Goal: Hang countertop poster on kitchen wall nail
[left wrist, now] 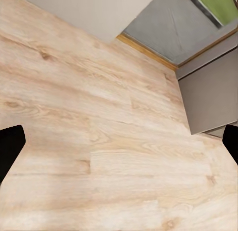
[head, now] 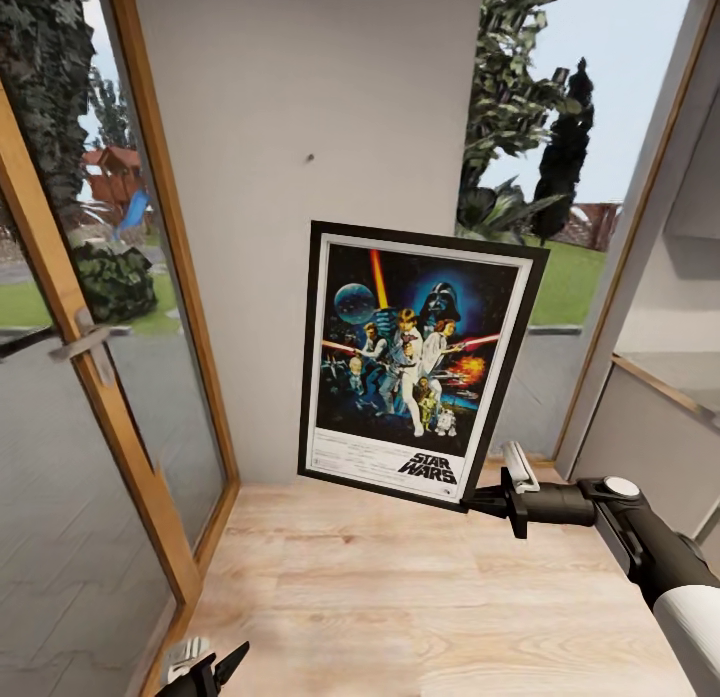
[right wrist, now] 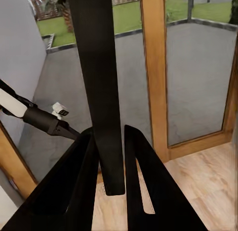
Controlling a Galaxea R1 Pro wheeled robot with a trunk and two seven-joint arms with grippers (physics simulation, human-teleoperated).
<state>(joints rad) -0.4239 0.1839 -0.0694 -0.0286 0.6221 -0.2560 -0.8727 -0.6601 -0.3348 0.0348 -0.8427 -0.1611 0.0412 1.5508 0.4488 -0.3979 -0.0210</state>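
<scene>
One black-framed, white-bordered Star Wars poster (head: 420, 362), tilted, clamped in right tool (head: 478, 499); left tool (head: 205, 674) spread wide.

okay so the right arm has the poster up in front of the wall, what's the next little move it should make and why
Probably raise the poster up and a bit left toward the wall nail. The right gripper pinches the frame's lower right corner, and the poster hangs tilted, with its top edge well below the nail on the grey wall, so it cannot catch yet.

Pale wood floor (left wrist: 99, 141) spreads beneath the left gripper (left wrist: 119, 146), jaws spread wide. A grey cabinet (left wrist: 210, 94) stands toward two o'clock, near a wood-framed window (left wrist: 178, 27).
</scene>
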